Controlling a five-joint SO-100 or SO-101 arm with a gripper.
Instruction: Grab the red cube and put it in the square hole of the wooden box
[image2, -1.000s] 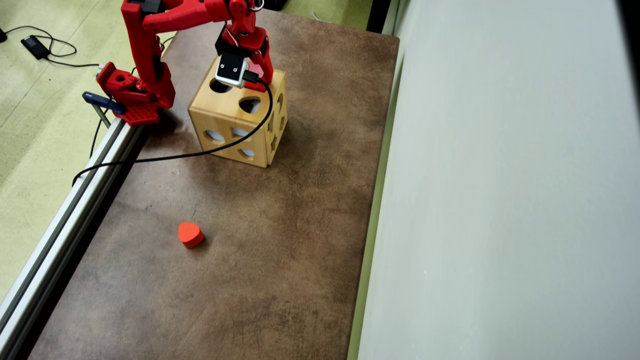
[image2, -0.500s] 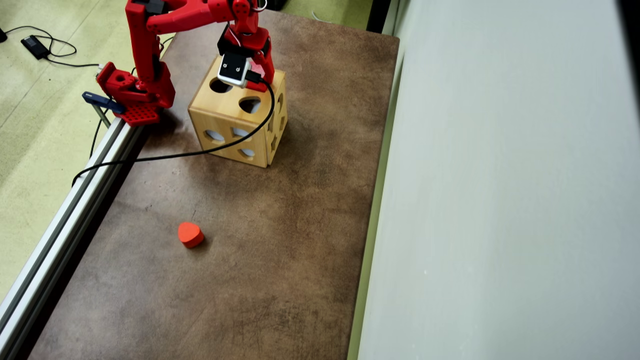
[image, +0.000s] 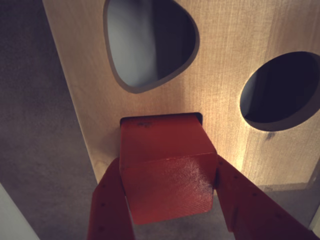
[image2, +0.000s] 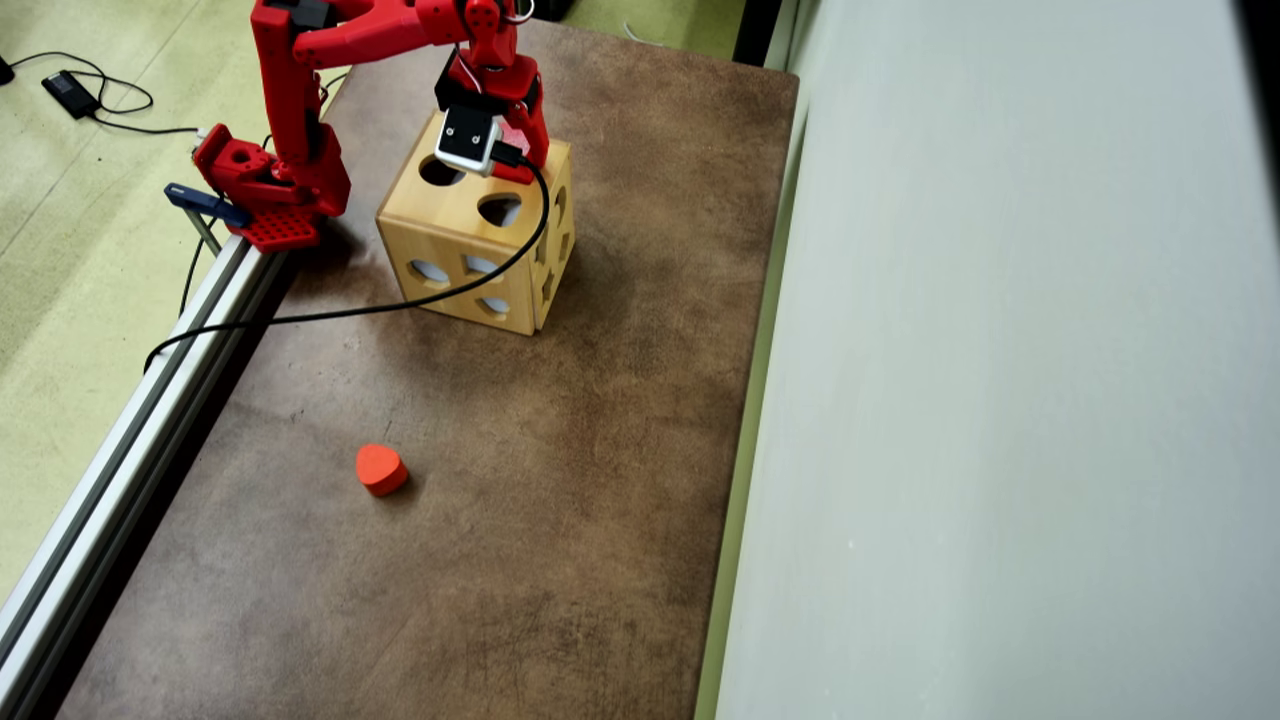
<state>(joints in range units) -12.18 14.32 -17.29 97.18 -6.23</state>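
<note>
In the wrist view the red cube (image: 167, 170) sits between my two red fingers (image: 112, 200), and my gripper (image: 168, 161) is shut on it. The cube's far end is at the square hole (image: 199, 118), of which only a thin dark rim shows around it. That hole is in the top face of the wooden box (image: 225, 60). In the overhead view the gripper (image2: 510, 150) hangs over the far side of the wooden box (image2: 450, 215). The wrist camera hides part of the cube there.
A heart-like cutout (image: 150, 45) and a round cutout (image: 282, 90) share the box's top face. An orange-red heart block (image2: 380, 468) lies on the brown table. A metal rail (image2: 120, 460) runs along the left edge. A pale wall (image2: 1000, 400) bounds the right.
In the overhead view the gripper has lowered slightly since one second ago. It has barely moved in the last half second.
</note>
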